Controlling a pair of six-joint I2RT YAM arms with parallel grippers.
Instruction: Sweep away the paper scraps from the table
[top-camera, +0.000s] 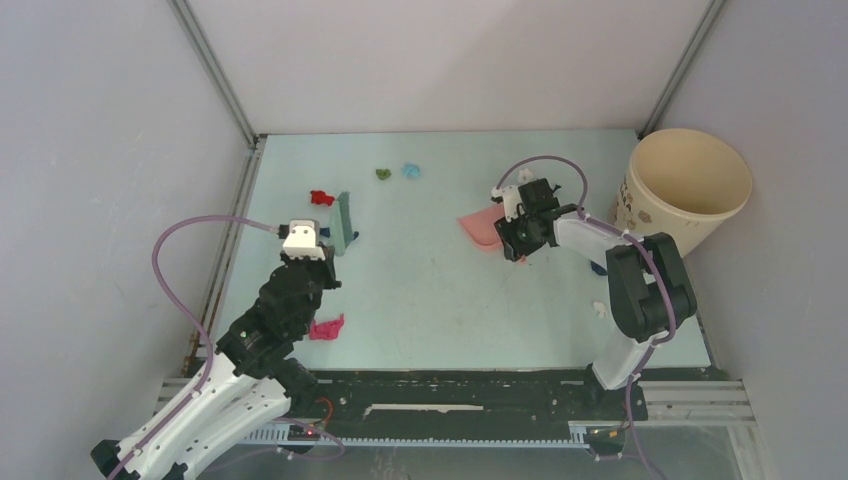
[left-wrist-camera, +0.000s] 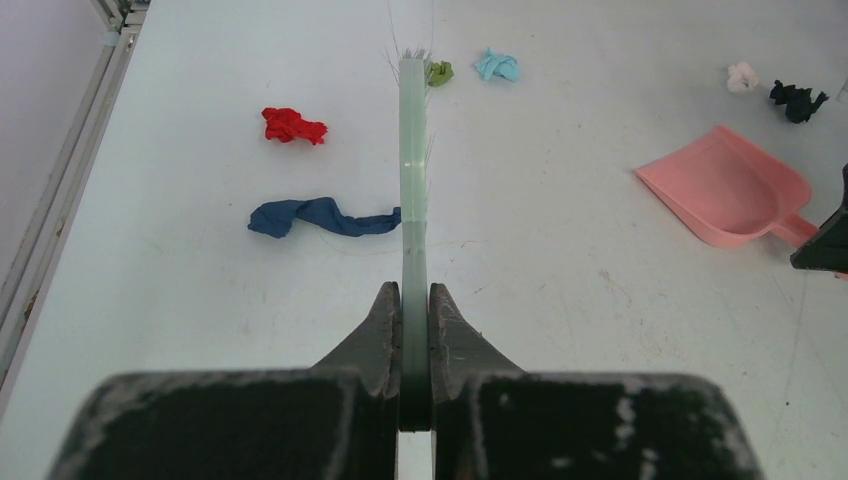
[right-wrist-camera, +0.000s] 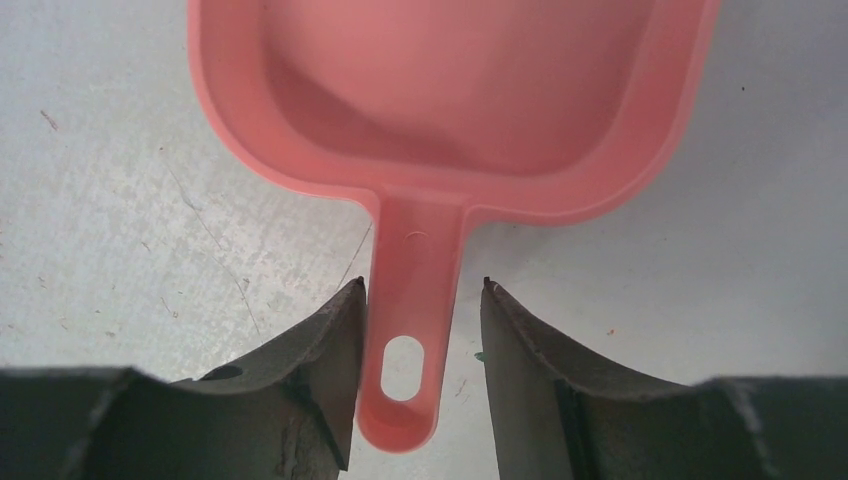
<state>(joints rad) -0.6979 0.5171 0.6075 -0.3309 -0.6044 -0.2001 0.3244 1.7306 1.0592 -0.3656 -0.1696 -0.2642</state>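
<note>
My left gripper (top-camera: 330, 250) (left-wrist-camera: 415, 300) is shut on the teal-green hand brush (top-camera: 344, 222) (left-wrist-camera: 412, 180), which is held in the air above the table (top-camera: 430, 290). Beside the brush lie a dark blue scrap (left-wrist-camera: 320, 216) and a red scrap (top-camera: 321, 197) (left-wrist-camera: 293, 126). Beyond its tip lie a green scrap (top-camera: 382, 173) (left-wrist-camera: 439, 72) and a light blue scrap (top-camera: 411, 170) (left-wrist-camera: 497, 66). A magenta scrap (top-camera: 327, 327) lies beside the left arm. My right gripper (top-camera: 520, 250) (right-wrist-camera: 424, 285) is open around the handle of the salmon-pink dustpan (top-camera: 482, 226) (right-wrist-camera: 450, 90). Its left finger touches the handle and its right finger stands apart.
A large beige bin stands at the table's far right corner. A white scrap (left-wrist-camera: 742, 77) and a dark scrap (left-wrist-camera: 797, 100) lie beyond the dustpan. Another white scrap (top-camera: 598, 308) lies near the right arm's base. Grey walls enclose three sides.
</note>
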